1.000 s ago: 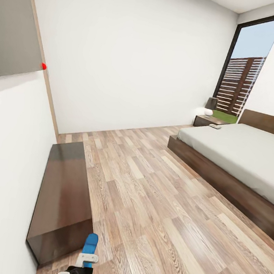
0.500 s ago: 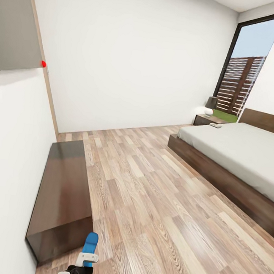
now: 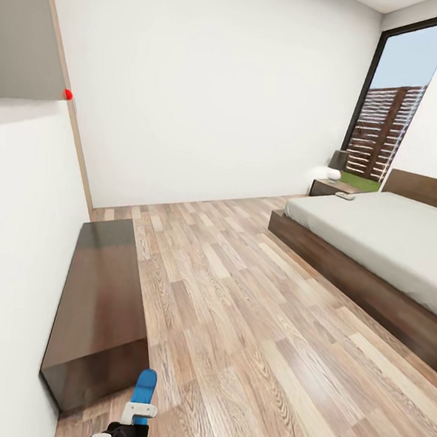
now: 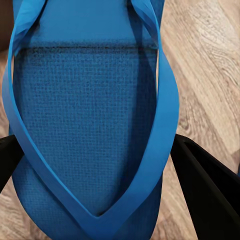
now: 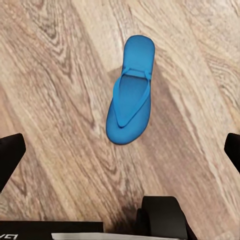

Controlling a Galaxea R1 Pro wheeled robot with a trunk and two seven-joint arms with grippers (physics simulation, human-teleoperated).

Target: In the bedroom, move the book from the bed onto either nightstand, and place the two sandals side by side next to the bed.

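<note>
One bright blue sandal [image 3: 144,388] is held over the wood floor at the lower edge of the head view, with my left gripper [image 3: 136,407] shut on it. In the left wrist view this sandal [image 4: 85,125] sits between the black fingers [image 4: 207,195]. The other blue sandal [image 5: 130,100] lies flat on the planks below my right gripper [image 5: 120,155], whose fingers stand wide apart and open. The bed [image 3: 392,245] is at the right, and the nightstand [image 3: 328,187] is at its far corner. A small flat object [image 3: 345,196] lies there; I cannot tell if it is the book.
A long low dark bench cabinet [image 3: 97,300] runs along the white wall on the left. A lamp [image 3: 336,165] stands on the nightstand before the tall window [image 3: 393,116]. Wood-plank floor [image 3: 248,317] stretches between the cabinet and the bed.
The whole head view has shifted slightly, so the camera has moved. The left gripper keeps the sandal at the same spot in the picture.
</note>
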